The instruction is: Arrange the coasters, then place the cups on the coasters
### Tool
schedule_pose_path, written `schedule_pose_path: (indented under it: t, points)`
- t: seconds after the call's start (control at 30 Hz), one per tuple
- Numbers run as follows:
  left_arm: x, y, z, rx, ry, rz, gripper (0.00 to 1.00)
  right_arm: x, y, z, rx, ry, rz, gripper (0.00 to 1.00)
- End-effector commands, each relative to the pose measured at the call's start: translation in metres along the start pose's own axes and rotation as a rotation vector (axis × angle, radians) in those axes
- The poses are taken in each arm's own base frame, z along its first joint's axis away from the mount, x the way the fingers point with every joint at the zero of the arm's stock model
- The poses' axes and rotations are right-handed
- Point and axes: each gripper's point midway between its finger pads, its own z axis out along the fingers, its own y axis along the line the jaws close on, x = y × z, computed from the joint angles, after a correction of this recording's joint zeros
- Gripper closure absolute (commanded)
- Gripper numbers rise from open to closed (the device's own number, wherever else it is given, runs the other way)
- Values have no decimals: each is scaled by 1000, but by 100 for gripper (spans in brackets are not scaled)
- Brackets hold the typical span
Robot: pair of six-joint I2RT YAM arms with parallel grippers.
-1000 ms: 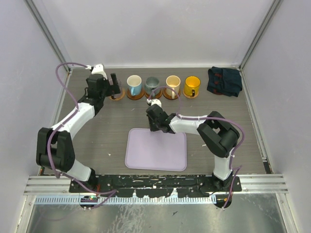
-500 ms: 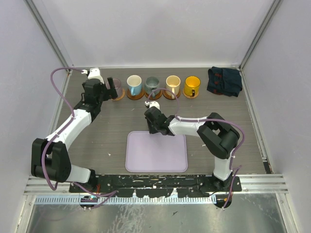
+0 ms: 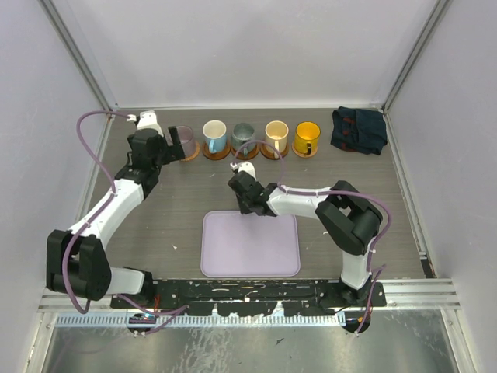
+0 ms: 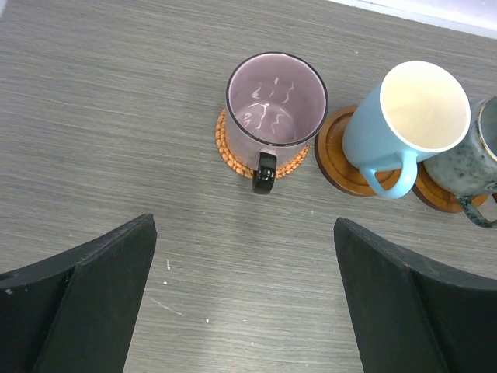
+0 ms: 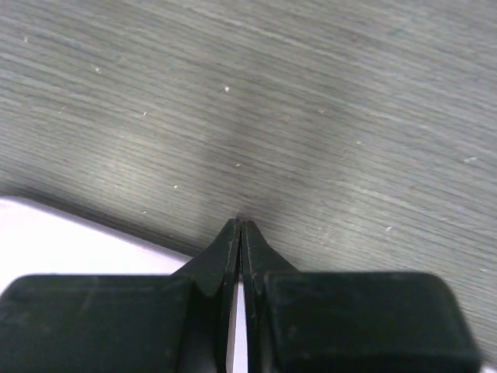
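Five cups stand in a row at the back, each on a coaster: mauve point(image 3: 185, 140), light blue point(image 3: 214, 135), grey-green point(image 3: 243, 137), cream point(image 3: 276, 134) and orange-yellow point(image 3: 307, 137). In the left wrist view the mauve cup point(image 4: 276, 113) sits on a woven coaster point(image 4: 227, 151), with the light blue cup point(image 4: 408, 116) on a wooden coaster point(image 4: 334, 151) beside it. My left gripper point(image 3: 171, 144) point(image 4: 243, 233) is open, a short way in front of the mauve cup and clear of it. My right gripper point(image 3: 247, 203) point(image 5: 241, 225) is shut and empty, low over the table.
A lavender tray point(image 3: 250, 247) lies at the near middle, and its far edge point(image 5: 54, 233) sits just under my right gripper. A dark blue cloth point(image 3: 359, 130) is bunched at the back right corner. Walls enclose the table on three sides.
My left gripper has drawn back a little from around the mauve cup, which stays on its coaster. My right gripper has stayed at the tray's far edge.
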Motion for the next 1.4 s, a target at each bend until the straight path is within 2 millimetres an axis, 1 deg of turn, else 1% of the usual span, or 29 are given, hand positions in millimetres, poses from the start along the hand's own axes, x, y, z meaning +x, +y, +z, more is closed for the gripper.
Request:
schedule_pose_path:
  t: [0.0, 0.07, 0.17, 0.23, 0.27, 0.3, 0.4, 0.5, 0.6, 0.63, 0.7, 0.8, 0.9, 1.07, 1.2, 1.33, 1.37]
  points:
    - [-29, 10, -24, -29, -89, -7, 2, -57, -13, -25, 62, -145, 5, 90]
    - [-33, 13, -33, -35, -102, -13, 2, -74, -23, -36, 80, -197, 21, 89]
    - [-32, 16, -43, -37, -104, -25, 2, -91, -48, -52, 115, -264, 74, 88]
    - [-30, 18, -51, -38, -100, -37, 2, -95, -71, -63, 140, -302, 122, 88]
    - [-28, 19, -55, -36, -93, -42, 2, -98, -88, -69, 157, -327, 160, 87]
    - [-27, 19, -59, -34, -90, -49, 2, -97, -98, -75, 163, -348, 185, 87]
    - [-22, 19, -69, -20, -81, -73, 2, -99, -144, -98, 225, -433, 275, 84]
    - [-17, 19, -78, -2, -68, -84, 2, -97, -183, -123, 289, -513, 348, 81]
    - [-10, 20, -86, 12, -54, -81, 2, -93, -215, -146, 357, -581, 413, 77]
    - [-9, 21, -89, 12, -56, -80, 2, -93, -224, -155, 375, -609, 433, 75]
    - [-9, 24, -95, 9, -70, -84, 2, -88, -238, -168, 416, -645, 461, 72]
    - [-8, 29, -100, -5, -85, -87, 2, -83, -257, -188, 486, -709, 501, 67]
    - [-8, 35, -103, -33, -100, -96, 2, -77, -270, -205, 545, -763, 532, 64]
    - [-6, 48, -109, -100, -131, -107, 2, -65, -283, -229, 601, -854, 583, 61]
    - [-5, 65, -116, -187, -172, -132, 2, -52, -290, -243, 636, -913, 609, 56]
    - [-6, 72, -123, -219, -227, -154, 2, -44, -295, -250, 664, -928, 608, 53]
    - [-3, 74, -123, -225, -231, -156, 2, -43, -296, -250, 670, -928, 608, 52]
